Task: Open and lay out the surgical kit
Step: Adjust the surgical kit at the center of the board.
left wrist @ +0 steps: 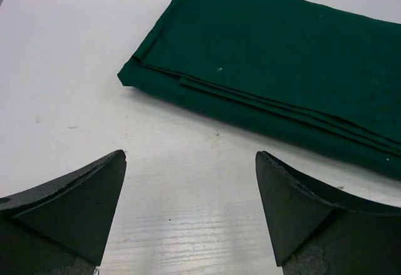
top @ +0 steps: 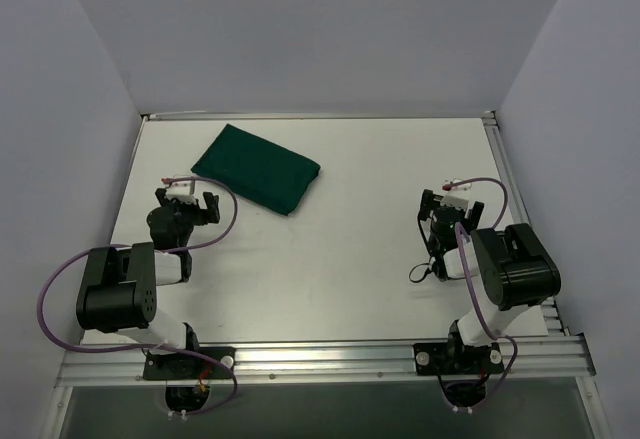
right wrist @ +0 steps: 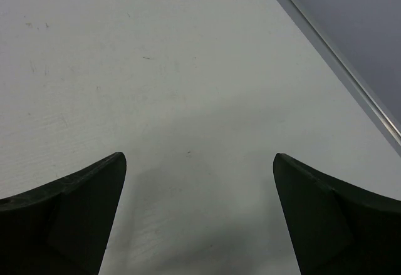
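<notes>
The surgical kit (top: 256,168), a folded dark green bundle, lies far-left on the tabletop (top: 330,259), just ahead of the left gripper (left wrist: 191,162) and its released jaws. The right gripper (right wrist: 199,162), jaws released too, sits near the side rail (right wrist: 338,63).

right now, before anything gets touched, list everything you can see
surgical kit wrap: 1, dark green, folded shut, far left part of the table
table: 1, white, under everything
walls: 3, grey, left, back and right of the table
rail: 1, silver, near edge, carrying the arm bases
cables: 2, purple, one looping along each arm
left arm: 1, black and white, near left
right arm: 1, black and white, near right
left gripper: 1, black, open, facing the wrap
right gripper: 1, black, open, over bare table
</notes>
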`<state>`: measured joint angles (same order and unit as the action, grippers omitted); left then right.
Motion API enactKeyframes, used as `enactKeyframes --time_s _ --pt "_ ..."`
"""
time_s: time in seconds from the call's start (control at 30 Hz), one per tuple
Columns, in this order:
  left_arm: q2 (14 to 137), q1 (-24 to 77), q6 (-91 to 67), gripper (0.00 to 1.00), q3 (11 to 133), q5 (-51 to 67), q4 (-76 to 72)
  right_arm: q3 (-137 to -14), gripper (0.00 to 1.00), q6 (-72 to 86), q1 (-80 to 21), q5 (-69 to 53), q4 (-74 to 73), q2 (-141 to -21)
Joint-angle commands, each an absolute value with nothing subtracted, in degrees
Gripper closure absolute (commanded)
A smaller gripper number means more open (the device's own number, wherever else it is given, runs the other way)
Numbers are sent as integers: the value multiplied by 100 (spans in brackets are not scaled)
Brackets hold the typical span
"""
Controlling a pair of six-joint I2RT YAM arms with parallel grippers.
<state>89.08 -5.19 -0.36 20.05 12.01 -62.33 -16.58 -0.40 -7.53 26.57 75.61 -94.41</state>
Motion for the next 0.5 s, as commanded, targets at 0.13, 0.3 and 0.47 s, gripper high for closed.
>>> enactKeyframes --time_s 0.13,0.3,0.47 --pt "8833 -492 -9 6 2101 1283 -6407 -1784 0 0 -721 2689 8710 -9360" --pt "8842 -483 220 6 2109 1573 -6398 -1548 0 -350 -956 2406 8605 -8635" --pt "8466 -606 71 5 2319 1634 -5814 -2868 11 639 -1477 1707 4840 -6892"
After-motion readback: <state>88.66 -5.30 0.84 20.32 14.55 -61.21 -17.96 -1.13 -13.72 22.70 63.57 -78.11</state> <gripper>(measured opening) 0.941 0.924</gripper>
